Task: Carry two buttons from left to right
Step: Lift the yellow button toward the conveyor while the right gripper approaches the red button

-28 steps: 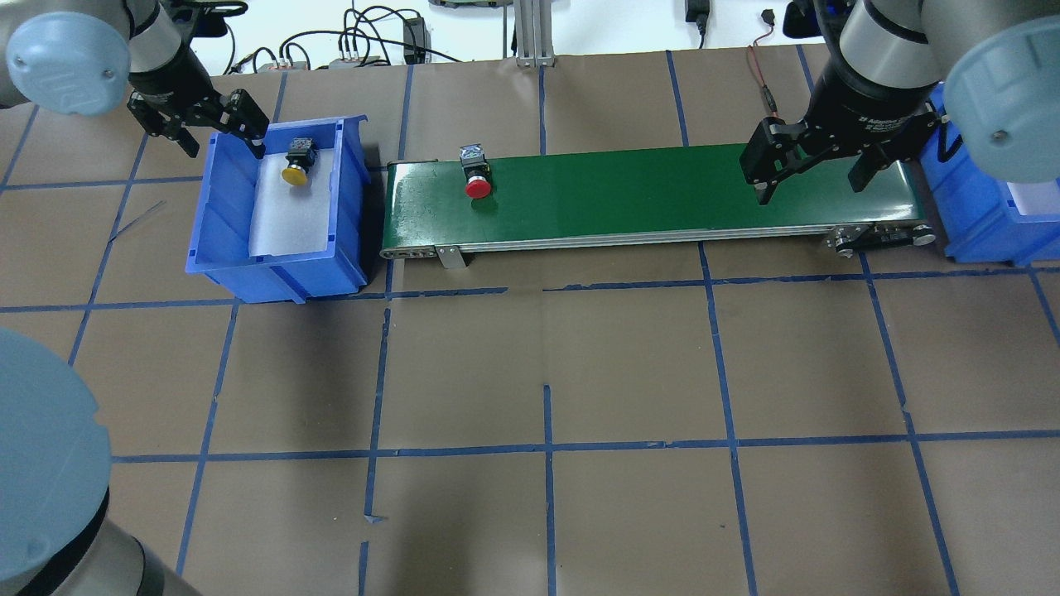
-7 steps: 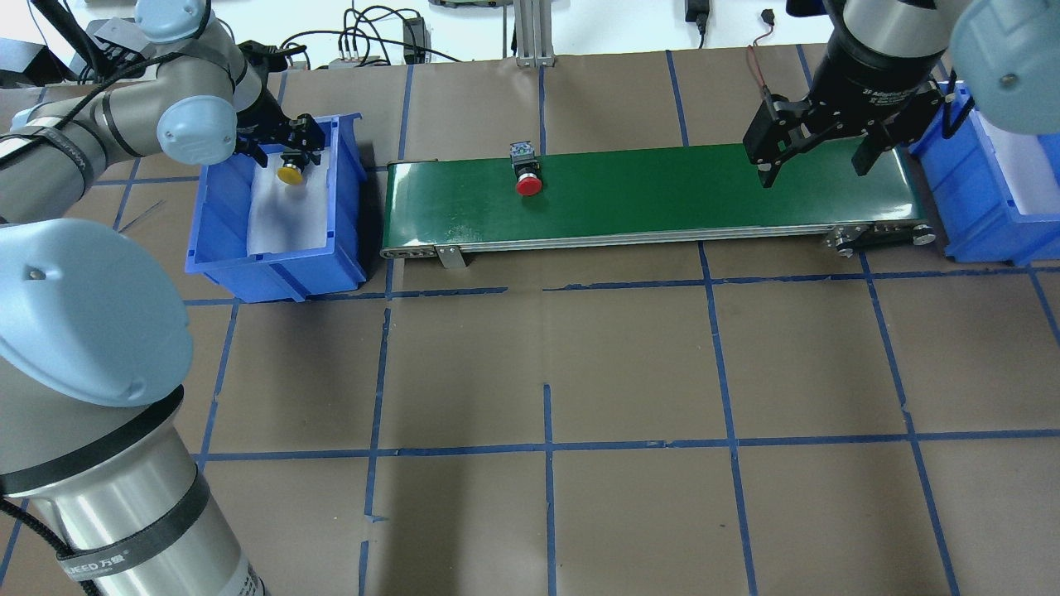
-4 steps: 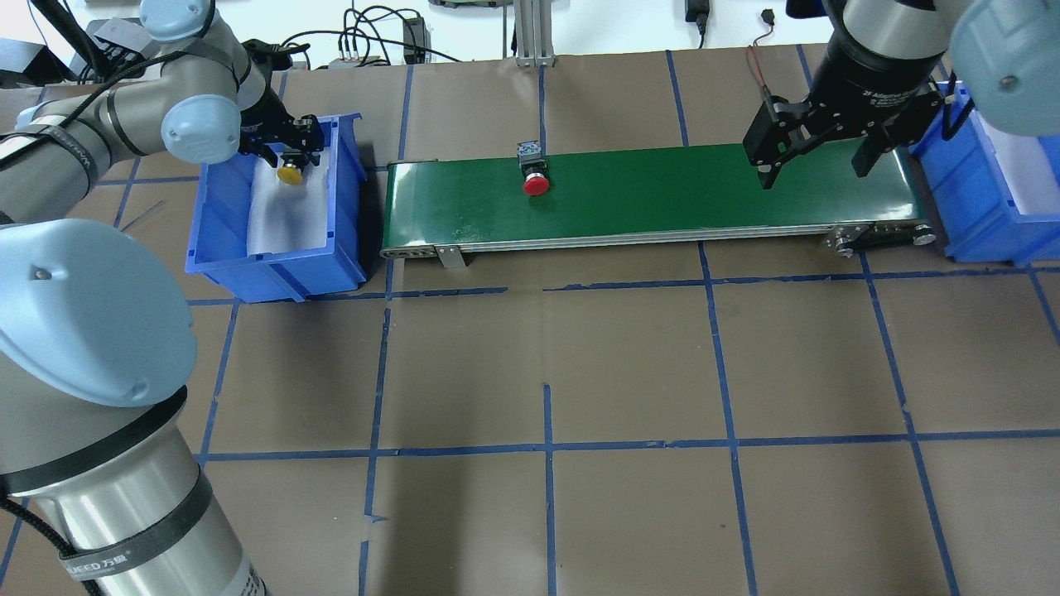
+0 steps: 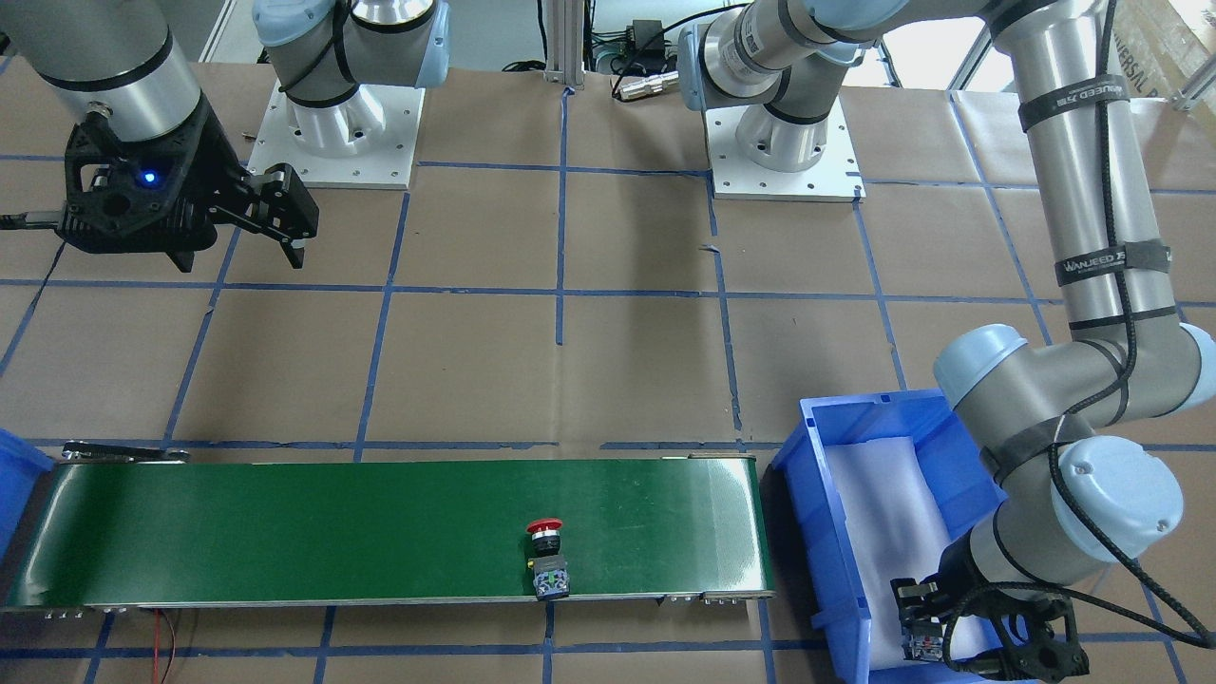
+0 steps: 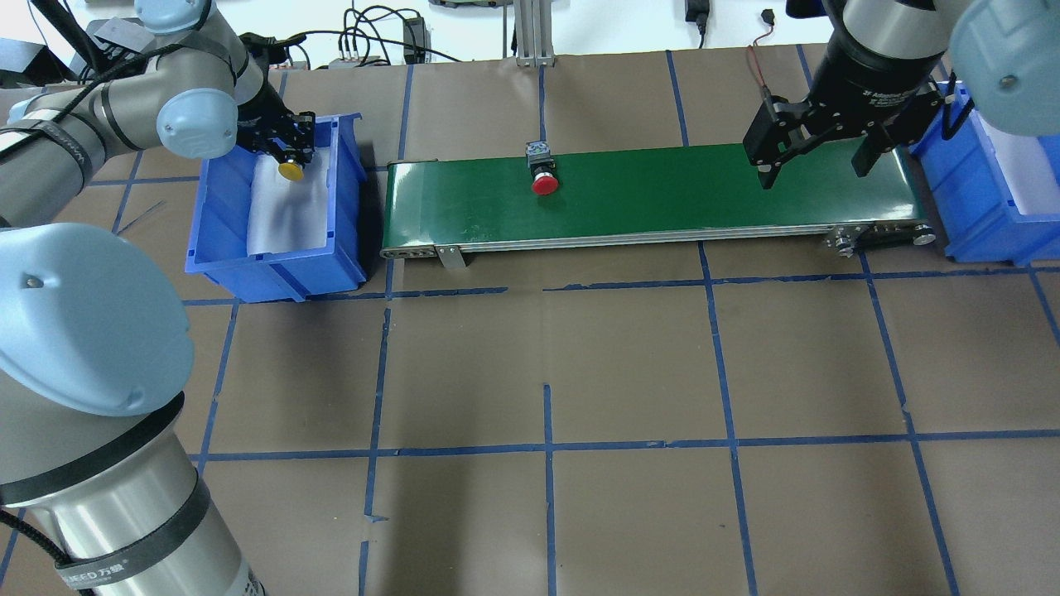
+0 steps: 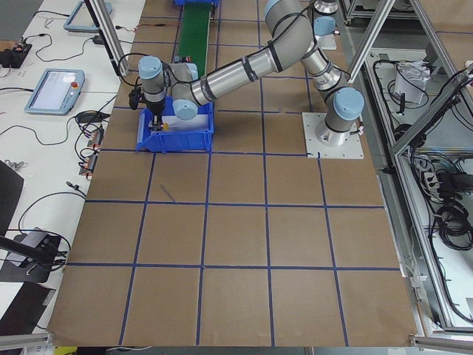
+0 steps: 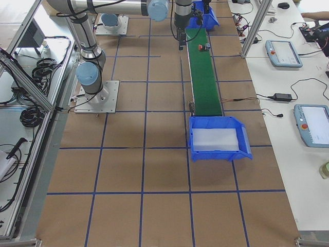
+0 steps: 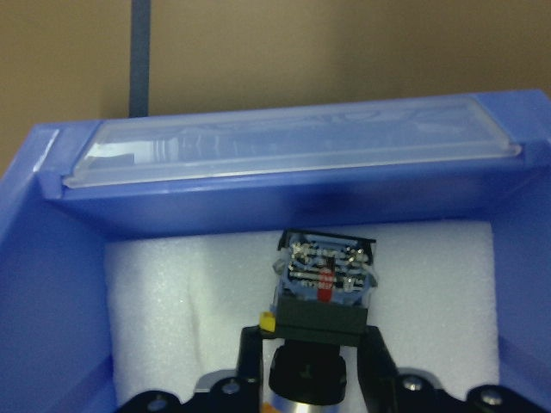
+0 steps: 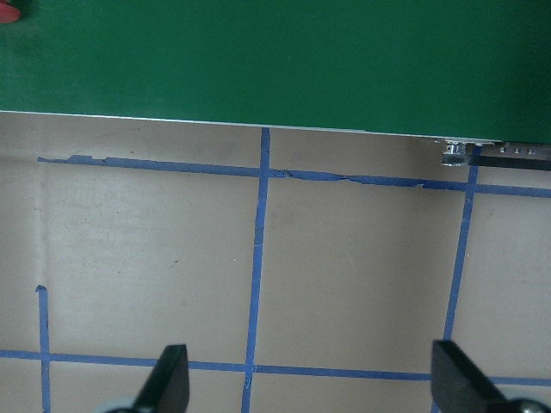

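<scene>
The yellow button [image 5: 289,170] lies on white foam at the far end of the left blue bin [image 5: 217,217]. My left gripper [image 5: 288,157] reaches down into that bin and is shut on the button. In the left wrist view both fingers [image 8: 251,357] press the black collar under the grey contact block [image 8: 325,274]. The red button [image 5: 543,180] lies on its side on the green conveyor belt [image 5: 679,189], left of the middle. My right gripper [image 5: 816,165] hangs open above the brown paper in front of the belt, with nothing between its fingers [image 9: 172,379].
A second blue bin [image 5: 977,211] with white foam stands just past the belt's right end. Cables and a metal post sit along the far table edge. Brown paper with blue tape lines covers the table in front of the belt.
The red button has travelled rightward along the belt. My left gripper moved from behind the bin down into it and shut on the yellow button. The right gripper stayed put.
</scene>
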Controlling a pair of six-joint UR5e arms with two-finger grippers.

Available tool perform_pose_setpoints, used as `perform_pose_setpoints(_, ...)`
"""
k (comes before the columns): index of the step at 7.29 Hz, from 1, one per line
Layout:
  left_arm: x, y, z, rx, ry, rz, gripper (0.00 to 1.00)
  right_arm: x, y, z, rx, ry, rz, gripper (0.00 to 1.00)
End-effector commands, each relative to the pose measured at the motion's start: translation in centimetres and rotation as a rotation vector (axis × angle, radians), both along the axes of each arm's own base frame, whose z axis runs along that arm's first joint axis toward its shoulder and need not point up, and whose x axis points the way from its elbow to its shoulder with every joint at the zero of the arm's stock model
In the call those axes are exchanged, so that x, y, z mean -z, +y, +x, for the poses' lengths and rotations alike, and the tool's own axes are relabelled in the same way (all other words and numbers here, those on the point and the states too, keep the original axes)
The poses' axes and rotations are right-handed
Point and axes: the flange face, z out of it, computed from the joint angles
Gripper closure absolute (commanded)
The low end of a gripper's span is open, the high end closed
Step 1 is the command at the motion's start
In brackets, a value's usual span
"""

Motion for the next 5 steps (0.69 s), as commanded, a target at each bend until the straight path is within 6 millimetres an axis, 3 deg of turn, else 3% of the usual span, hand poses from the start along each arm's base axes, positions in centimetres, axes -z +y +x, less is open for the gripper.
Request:
perform_pose_setpoints(1,-4.7,1.6,-0.2,-0.002,0.001,0.018,0.68,0.1,0.0,0.0,0.000,0.000,0.002,0.00)
perform_pose_setpoints(2,-6.8,2.6,-0.4,-0.002,0.003,0.035,0.68,0.1,0.0,0.0,0.000,0.000,0.002,0.00)
perform_pose_setpoints(5,-16.4,7.9,-1.6,-0.006,0.009,0.067,0.67,0.4,-0.1,0.0,0.000,-0.002,0.004,0.00)
